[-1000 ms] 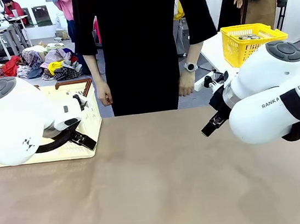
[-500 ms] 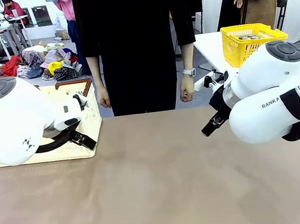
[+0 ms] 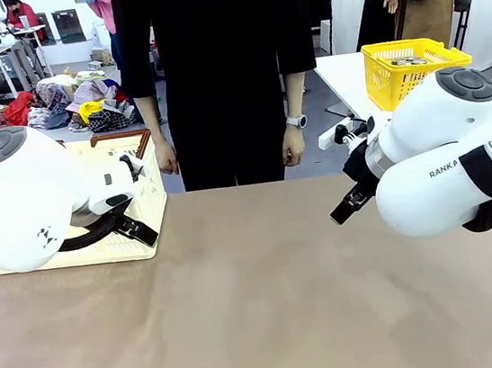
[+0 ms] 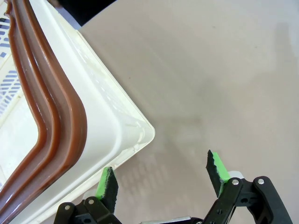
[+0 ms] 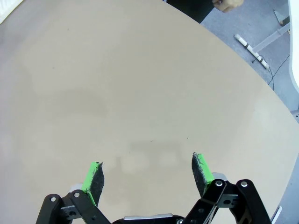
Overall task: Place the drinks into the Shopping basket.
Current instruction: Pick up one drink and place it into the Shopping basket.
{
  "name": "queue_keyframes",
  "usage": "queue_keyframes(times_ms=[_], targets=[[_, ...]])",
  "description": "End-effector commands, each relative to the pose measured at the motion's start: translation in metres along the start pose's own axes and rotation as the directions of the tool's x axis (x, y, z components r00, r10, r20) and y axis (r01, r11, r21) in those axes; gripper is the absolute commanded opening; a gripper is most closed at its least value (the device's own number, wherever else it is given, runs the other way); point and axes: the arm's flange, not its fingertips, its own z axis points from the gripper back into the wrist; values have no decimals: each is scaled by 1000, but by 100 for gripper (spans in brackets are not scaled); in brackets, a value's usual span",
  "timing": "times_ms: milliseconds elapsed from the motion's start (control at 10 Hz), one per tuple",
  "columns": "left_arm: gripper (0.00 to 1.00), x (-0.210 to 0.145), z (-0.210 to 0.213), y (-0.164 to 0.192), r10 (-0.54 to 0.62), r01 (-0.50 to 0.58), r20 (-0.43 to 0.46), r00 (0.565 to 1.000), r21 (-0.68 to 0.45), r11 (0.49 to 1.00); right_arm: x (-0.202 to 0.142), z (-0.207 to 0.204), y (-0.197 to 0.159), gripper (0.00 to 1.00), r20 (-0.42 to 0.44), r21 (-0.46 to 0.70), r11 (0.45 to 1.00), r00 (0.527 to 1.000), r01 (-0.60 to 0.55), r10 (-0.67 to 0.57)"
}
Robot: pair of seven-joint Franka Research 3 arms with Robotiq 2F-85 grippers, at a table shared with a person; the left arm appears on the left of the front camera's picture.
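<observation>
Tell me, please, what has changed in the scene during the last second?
The person at the far side shifted slightly toward the robot's left, and the watch-wearing hand moved along. Nothing was taken or let go. The left gripper and right gripper, jaws open, and the Shopping basket stayed as they were.

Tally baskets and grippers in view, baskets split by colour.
Cream-white slotted plastic shopping basket with brown rim: 1
Yellow plastic mesh basket: 1
Black two-finger grippers with green pads, jaws open: 2 (left gripper, right gripper)
Total: 4
</observation>
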Motion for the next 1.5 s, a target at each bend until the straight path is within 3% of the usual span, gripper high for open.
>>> queue_keyframes(times_ms=[0, 100, 200, 300, 400, 500, 600, 800, 900, 1000, 1100, 1200, 1400], targets=[[100, 0, 0, 0, 0, 0, 2, 1000, 1, 1000, 0, 0, 0, 100, 1, 0, 1000, 1000, 1, -1], [100, 0, 0, 0, 0, 0, 0, 1000, 0, 1000, 0, 0, 0, 100, 0, 0, 1000, 1000, 0, 0], [100, 1, 17, -5, -19, 19, 0, 1000, -121, 992, -1, 9, -1, 100, -68, 91, 996, 998, 23, -17], [100, 2, 32, -12, 8, -7, 2, 1000, -313, 950, -5, 16, -6, 100, -159, 190, 974, 983, 122, -92], [100, 5, 46, -23, 121, -121, -29, 992, -444, 888, -9, 30, -15, 100, -253, 281, 915, 942, 291, -221], [100, 10, 57, -31, 257, -251, -55, 965, -485, 838, -10, 41, -25, 100, -312, 310, 839, 881, 447, -355], [100, 12, 75, -38, 321, -292, -43, 946, -541, 789, -16, 59, -36, 100, -344, 456, 717, 847, 528, -406], [100, 3, 139, -26, 363, -223, 45, 931, -718, 660, -42, 105, -75, 100, -329, 691, 479, 826, 541, -458], [100, -16, 184, -4, 409, -169, 128, 903, -771, 614, -70, 134, -104, 100, -275, 778, 379, 815, 501, -511], [100, -43, 219, 22, 466, -115, 206, 861, -813, 571, -99, 154, -130, 100, -238, 815, 304, 764, 493, -599], [100, -79, 245, 46, 532, -104, 265, 804, -818, 565, -130, 169, -152, 100, -220, 840, 242, 712, 485, -666], [100, -118, 259, 68, 571, -122, 307, 761, -797, 591, -160, 178, -174, 100, -202, 859, 184, 648, 477, -734], [100, -200, 266, 121, 698, -265, 263, 666, -791, 551, -212, 188, -201, 100, -186, 865, 111, 518, 489, -835]])
